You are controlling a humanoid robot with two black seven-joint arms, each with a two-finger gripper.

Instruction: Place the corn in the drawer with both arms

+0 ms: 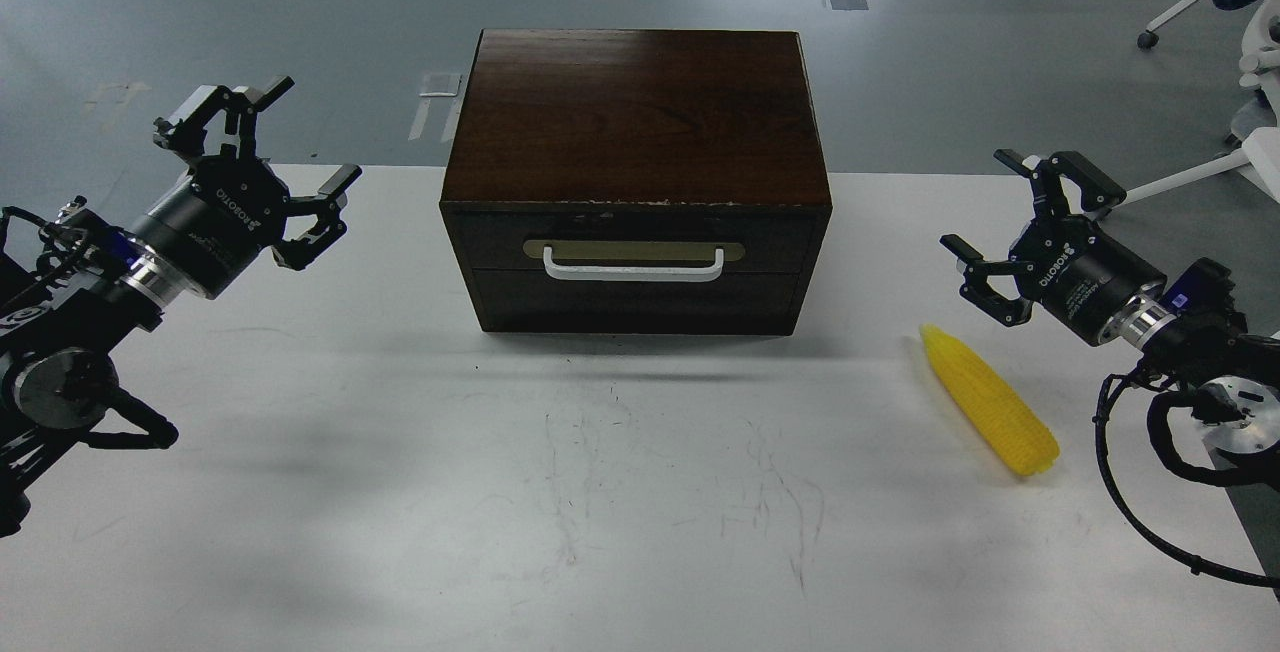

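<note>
One yellow tapered corn (990, 400) on table (400, 492) | drawer (634, 244) closed | both end effectors spread: left (300, 137), right (985, 217)

A dark wooden box (636, 117) sits at centre frame on a white table (620, 492), its drawer (634, 242) closed behind a white handle (633, 269). The corn (988, 399) lies at lower right, tip pointing up-left toward the box. The left gripper (283, 138) at upper left and the right gripper (988, 208) at right hover with fingers spread, holding nothing.
</note>
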